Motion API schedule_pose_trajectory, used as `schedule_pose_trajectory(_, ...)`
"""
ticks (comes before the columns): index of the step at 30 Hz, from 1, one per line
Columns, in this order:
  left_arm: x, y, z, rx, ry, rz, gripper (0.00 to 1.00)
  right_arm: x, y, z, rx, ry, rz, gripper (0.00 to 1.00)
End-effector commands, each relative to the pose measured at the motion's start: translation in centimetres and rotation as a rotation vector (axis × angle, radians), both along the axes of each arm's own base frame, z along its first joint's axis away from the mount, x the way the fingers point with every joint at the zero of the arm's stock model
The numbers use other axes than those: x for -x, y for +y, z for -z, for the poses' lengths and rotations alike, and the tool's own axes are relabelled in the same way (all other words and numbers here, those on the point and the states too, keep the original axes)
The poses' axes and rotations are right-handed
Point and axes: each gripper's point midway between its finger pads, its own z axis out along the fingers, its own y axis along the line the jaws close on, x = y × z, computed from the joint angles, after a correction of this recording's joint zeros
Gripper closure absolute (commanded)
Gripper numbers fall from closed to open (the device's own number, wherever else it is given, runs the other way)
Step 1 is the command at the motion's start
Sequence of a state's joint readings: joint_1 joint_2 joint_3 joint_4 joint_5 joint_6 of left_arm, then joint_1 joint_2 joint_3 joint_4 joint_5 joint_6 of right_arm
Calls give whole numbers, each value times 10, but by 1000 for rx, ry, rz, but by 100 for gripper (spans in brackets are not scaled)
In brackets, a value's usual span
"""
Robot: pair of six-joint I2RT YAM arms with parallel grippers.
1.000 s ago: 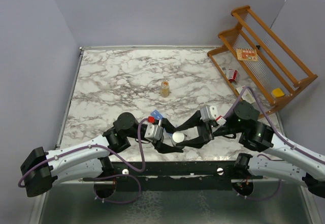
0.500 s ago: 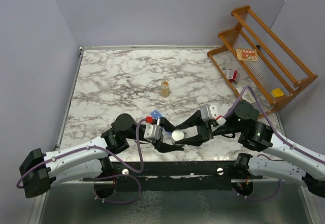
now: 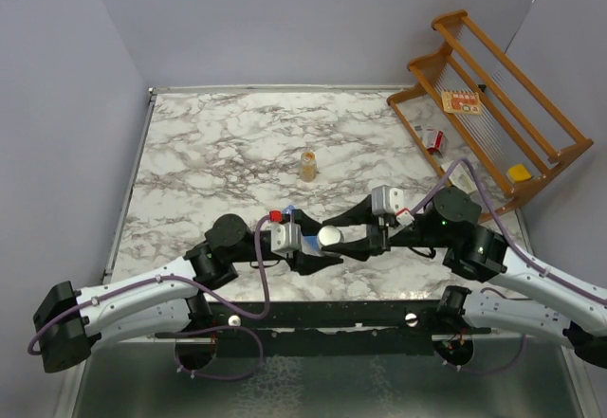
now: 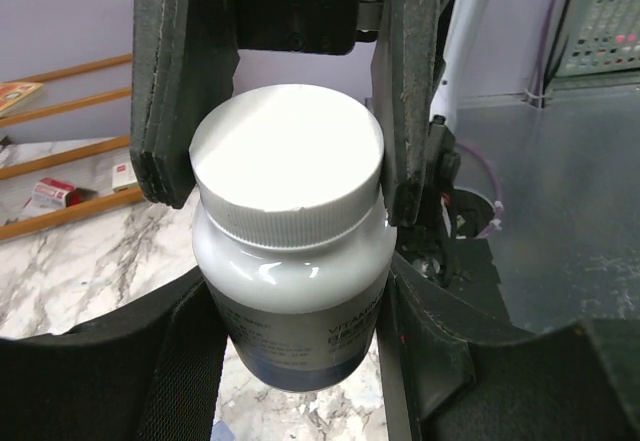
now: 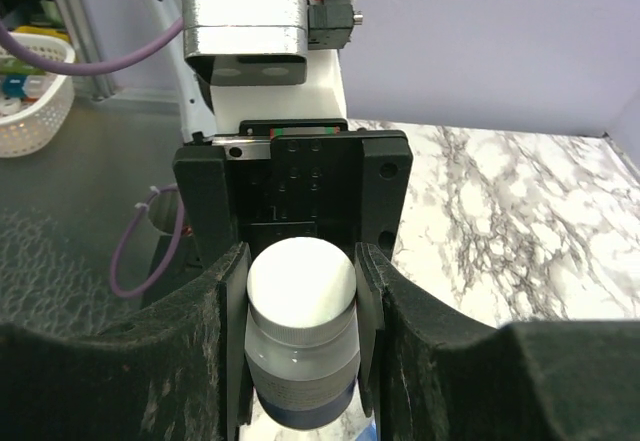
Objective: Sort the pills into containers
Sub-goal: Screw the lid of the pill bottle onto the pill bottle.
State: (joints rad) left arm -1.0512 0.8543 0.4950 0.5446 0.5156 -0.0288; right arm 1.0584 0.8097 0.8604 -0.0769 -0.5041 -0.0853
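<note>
desk (image 3: 209, 143): marble top, both arms reach in from its near edge.
rack (image 3: 493, 105): wooden, at the far-right corner, a few small boxes in it.
left gripper (image 4: 297, 276): clamped on the body of the white-capped bottle (image 4: 287, 151), near the front edge.
right gripper (image 5: 300, 256): pinched on that bottle's cap, facing the left one.
containers (image 3: 290, 213): only bits of blue show, just behind the left gripper and between its fingers; rest hidden.
amber bottle (image 3: 308, 164): upright mid-desk, well apart from both grippers.

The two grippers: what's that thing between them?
A white-capped bottle, the left gripper holding its body, the right gripper its cap; both wrist views show it.
</note>
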Motion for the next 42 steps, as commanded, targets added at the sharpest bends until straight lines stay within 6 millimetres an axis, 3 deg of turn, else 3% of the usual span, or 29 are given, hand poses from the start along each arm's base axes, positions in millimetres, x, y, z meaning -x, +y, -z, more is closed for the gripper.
schedule_pose_trajectory(1,-30,10,-36,120,-29,-181,100,-9,4,41,113,58,40,87)
schedule_pose_trajectory(6,-42,16,-46,147,-27,-257,100,-20,8,52,138,56,86,99)
schedule_pose_trajectory(24,-85,43,-65,228,-3,-539,100,-73,14,73,158,53,341,99)
schedule_pose_trajectory(36,-104,44,-80,270,-33,-635,100,-103,16,87,180,46,488,99)
schedule_pose_trajectory(42,-114,40,-76,259,-36,-672,100,-112,14,90,177,48,539,99)
